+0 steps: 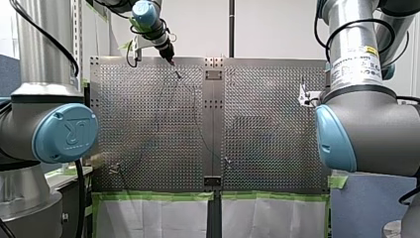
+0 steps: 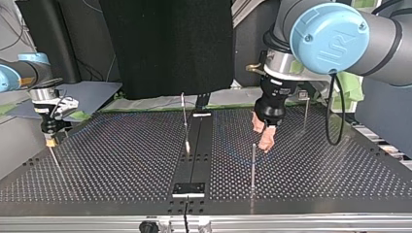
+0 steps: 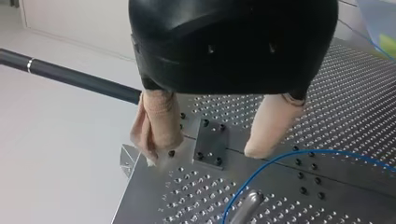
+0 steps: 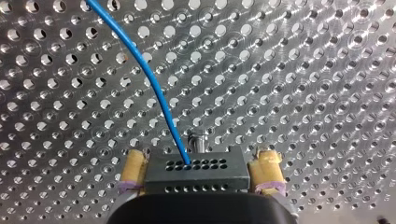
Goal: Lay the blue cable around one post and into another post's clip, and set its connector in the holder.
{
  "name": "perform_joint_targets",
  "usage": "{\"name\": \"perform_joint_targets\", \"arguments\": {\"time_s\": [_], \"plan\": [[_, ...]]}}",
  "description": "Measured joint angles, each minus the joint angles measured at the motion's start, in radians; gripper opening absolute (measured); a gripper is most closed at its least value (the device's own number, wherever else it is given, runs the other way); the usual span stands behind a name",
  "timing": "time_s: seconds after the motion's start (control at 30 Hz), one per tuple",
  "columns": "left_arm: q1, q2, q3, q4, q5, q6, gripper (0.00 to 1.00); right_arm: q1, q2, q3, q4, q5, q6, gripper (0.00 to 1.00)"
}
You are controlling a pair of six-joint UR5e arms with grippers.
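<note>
The blue cable point(image 4: 140, 65) runs over the perforated table into a dark connector block point(image 4: 194, 175) with rows of small holes. My right gripper point(image 4: 201, 156) has its yellow pads point(image 4: 133, 170) against both sides of that block, above the plate. In the top view it point(image 2: 49, 141) hangs at the left. My left gripper point(image 3: 203, 154), black with beige fingers point(image 3: 156, 126), stands open and empty at the plate's far edge. The cable point(image 3: 280, 158) curves just under it, beside a metal post point(image 3: 247, 205). The front view shows this gripper point(image 1: 172, 62) at the back of the table.
Thin upright posts stand on the table: one point(image 2: 253, 165) near the left gripper point(image 2: 262, 137), one with a clip point(image 2: 184, 121) at the middle strip, and one point(image 2: 305, 109) further back. A small bolted plate point(image 3: 211, 147) lies between the left fingers. Green tape edges the table point(image 1: 148, 196).
</note>
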Motion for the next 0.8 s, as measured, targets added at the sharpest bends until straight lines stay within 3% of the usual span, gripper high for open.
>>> {"name": "perform_joint_targets", "arguments": {"time_s": [0.27, 0.8], "plan": [[0.007, 0.0, -0.001, 0.004, -0.046, -0.062, 1.0, 0.0, 0.0, 0.0, 0.0, 0.0, 0.0, 1.0], [0.016, 0.0, -0.002, 0.021, -0.054, -0.131, 1.0, 0.0, 0.0, 0.0, 0.0, 0.0, 0.0, 1.0]]}}
